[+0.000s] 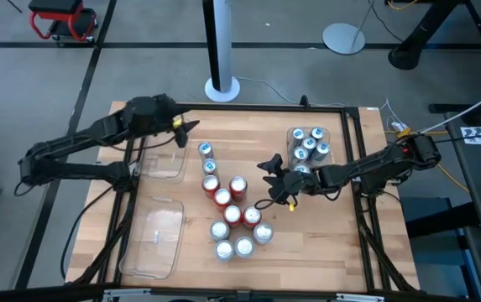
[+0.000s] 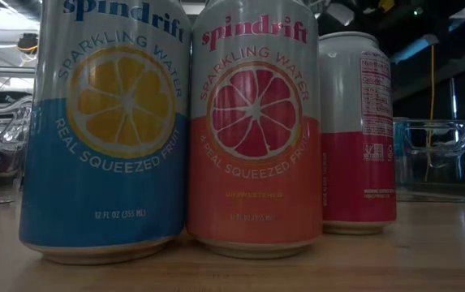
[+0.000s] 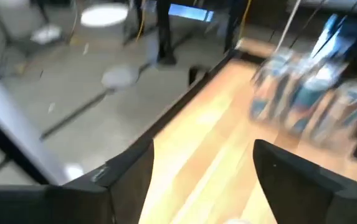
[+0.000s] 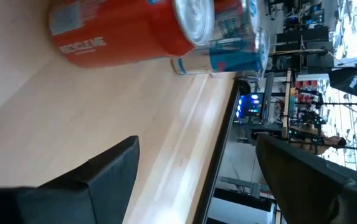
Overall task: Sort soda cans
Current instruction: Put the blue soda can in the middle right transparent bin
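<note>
Right end effector beside clustered soda cans, tray nearby

The cans stand packed close in the middle of the table, touching or nearly so, with little room between them. Bare wood lies open on the right side. Two clear trays fill the left side. A tray of blue cans blocks the far right corner.

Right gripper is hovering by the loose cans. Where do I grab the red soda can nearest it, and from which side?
Take the upright red soda can around the middle of its round body, coming level from the right gripper side, where bare table lies. Its other sides are crowded: another red can and a silver-topped can stand close. The jaws look open wide enough.
</note>
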Action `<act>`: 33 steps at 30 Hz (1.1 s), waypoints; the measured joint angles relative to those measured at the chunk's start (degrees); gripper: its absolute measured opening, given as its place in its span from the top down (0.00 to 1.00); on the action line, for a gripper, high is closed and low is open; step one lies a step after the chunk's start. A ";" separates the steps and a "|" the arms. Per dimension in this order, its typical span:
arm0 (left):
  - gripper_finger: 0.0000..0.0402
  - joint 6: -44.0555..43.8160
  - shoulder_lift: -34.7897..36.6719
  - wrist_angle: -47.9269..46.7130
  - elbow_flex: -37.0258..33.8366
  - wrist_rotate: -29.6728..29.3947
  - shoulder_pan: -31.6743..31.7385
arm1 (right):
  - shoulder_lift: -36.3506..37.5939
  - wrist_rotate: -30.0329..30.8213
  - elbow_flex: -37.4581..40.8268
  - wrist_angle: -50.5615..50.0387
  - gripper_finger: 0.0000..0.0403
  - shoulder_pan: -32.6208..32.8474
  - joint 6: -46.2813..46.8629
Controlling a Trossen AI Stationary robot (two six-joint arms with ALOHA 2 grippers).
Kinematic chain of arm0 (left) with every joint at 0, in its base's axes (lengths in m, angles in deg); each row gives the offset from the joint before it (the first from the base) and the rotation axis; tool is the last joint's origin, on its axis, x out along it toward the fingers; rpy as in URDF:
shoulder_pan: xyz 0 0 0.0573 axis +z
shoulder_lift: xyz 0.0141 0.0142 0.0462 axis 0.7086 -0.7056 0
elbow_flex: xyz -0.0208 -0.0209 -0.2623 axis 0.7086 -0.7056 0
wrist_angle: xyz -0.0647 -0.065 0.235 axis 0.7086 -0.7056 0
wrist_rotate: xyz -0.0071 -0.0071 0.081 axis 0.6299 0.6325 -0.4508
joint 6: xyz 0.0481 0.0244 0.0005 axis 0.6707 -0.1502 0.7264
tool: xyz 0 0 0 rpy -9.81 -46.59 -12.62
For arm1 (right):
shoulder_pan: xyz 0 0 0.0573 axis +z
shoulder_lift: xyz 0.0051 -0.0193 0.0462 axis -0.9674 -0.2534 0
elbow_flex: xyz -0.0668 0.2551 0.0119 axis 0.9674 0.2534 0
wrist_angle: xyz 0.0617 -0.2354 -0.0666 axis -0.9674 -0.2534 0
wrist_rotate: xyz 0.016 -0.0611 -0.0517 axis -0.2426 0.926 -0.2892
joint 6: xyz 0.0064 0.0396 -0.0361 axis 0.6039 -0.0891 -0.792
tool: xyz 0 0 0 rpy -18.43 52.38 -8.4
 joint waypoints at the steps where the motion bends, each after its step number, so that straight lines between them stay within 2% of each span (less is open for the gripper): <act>1: 0.33 -0.57 -1.64 -2.16 1.04 0.00 0.62 | 0.00 -0.02 0.07 -0.11 0.20 0.20 0.00; 7: 0.33 -6.20 -11.43 -14.26 6.39 0.03 2.67 | 0.00 0.41 0.05 1.29 0.20 2.77 0.04; 14: 0.34 -10.43 -18.56 -20.51 9.34 1.77 1.55 | 0.00 -0.52 -0.32 0.43 0.20 3.76 0.13; 18: 0.34 -12.56 -19.83 -20.06 9.82 5.96 0.14 | 0.00 -0.59 -0.32 -0.58 0.20 3.76 0.13; 33: 0.34 -19.62 -28.37 -20.08 9.82 3.85 -2.32 | 0.00 -0.70 -0.34 -2.06 0.20 3.76 0.97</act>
